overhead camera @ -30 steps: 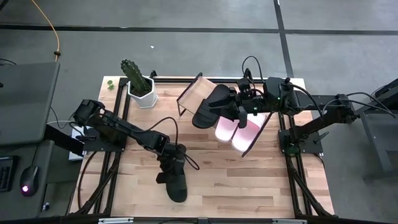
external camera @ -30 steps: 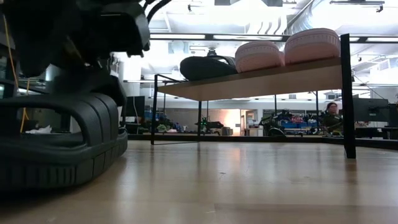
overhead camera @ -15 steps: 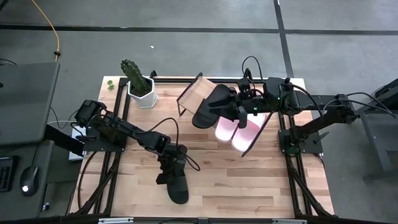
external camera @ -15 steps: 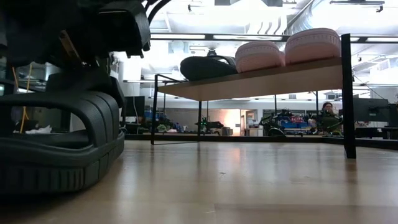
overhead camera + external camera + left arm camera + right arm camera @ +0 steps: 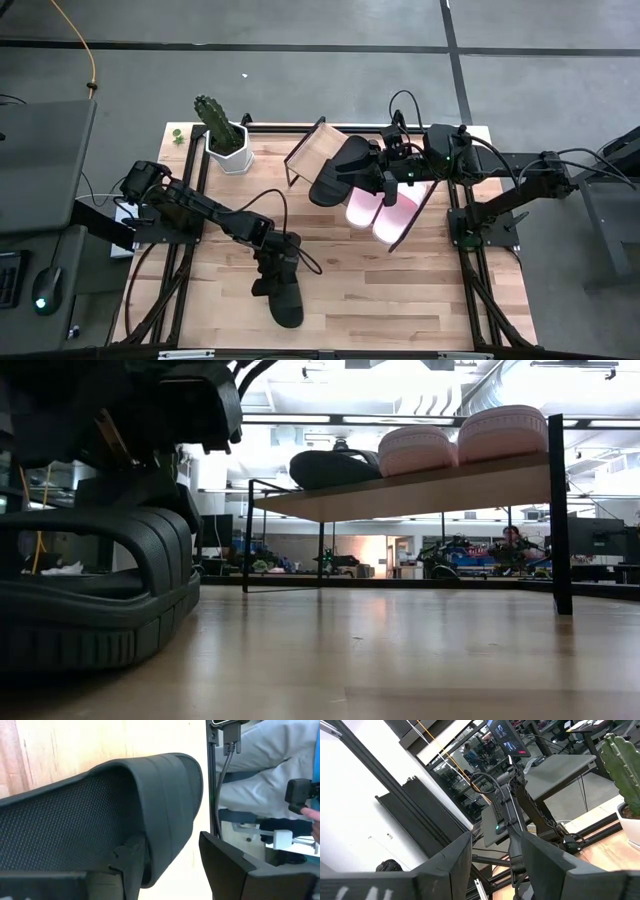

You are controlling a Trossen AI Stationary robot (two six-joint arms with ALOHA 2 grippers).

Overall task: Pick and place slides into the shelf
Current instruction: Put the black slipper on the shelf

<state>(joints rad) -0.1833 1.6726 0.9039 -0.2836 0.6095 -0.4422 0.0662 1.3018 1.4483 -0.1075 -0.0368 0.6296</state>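
high view: left gripper [image 5: 276,268] reaches low over the near table, fingers astride the strap of a black slide [image 5: 283,293] lying flat. right gripper [image 5: 384,174], fingers parted and empty, hovers at the shelf [image 5: 313,148] holding three slides.

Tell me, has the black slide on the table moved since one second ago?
Yes, slightly. In the high view the black slide, under the left gripper, has slid a little toward the front table edge, farther from the shelf.
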